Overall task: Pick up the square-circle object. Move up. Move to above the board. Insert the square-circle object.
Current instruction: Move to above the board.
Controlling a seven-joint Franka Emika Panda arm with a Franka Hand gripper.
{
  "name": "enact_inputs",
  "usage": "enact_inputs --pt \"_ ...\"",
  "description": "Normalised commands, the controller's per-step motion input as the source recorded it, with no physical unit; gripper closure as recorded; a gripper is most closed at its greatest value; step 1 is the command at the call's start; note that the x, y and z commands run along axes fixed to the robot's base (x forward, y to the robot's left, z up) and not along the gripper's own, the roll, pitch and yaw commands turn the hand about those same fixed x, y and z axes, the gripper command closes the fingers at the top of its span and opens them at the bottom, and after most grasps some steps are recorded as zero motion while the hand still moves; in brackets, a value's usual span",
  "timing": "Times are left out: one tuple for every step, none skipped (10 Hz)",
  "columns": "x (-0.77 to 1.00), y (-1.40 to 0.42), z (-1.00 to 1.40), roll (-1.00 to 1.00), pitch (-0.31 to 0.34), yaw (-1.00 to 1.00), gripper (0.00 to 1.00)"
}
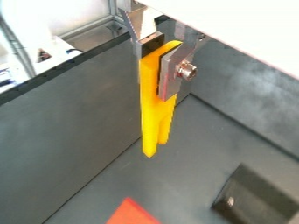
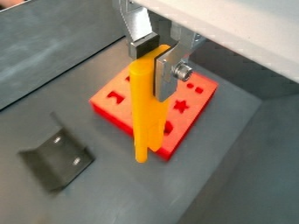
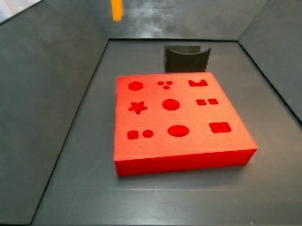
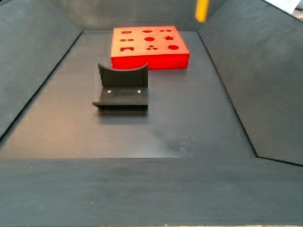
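My gripper (image 1: 158, 54) is shut on the upper end of the square-circle object (image 1: 155, 114), a long orange-yellow bar that hangs straight down between the silver fingers (image 1: 172, 72). Both wrist views show this grip (image 2: 158, 57), with the bar (image 2: 142, 114) held well above the floor. The board (image 2: 198, 98), a flat red block with darker cut-outs, lies below and behind the bar. Both side views show the board (image 3: 177, 132) (image 4: 148, 46) and only the bar's lower tip at the frame top (image 3: 117, 9) (image 4: 203, 9). The gripper itself is out of both side views.
The dark fixture (image 3: 186, 56) stands on the floor just beyond one short edge of the board. It also shows in a side view (image 4: 120, 87) and in both wrist views (image 2: 56, 157) (image 1: 257, 203). Sloped dark grey walls enclose the floor.
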Motion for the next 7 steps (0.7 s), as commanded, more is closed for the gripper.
enact_inputs --pt "0.46 -1.0 0.19 -0.03 0.165 0.01 1.0" --pt "0.48 -1.0 0.19 -0.01 0.117 0.01 1.0" --pt "0.49 -1.0 0.19 -0.01 0.114 0.01 1.0" --pt "0.51 -1.0 0.19 0.02 0.125 0.01 1.0" --pt "0.54 -1.0 0.19 0.03 0.137 0.01 1.0" --pt "0.43 -0.72 0.15 0.06 0.156 0.01 1.0" --pt "0.32 -0.47 0.1 0.08 0.158 0.01 1.0"
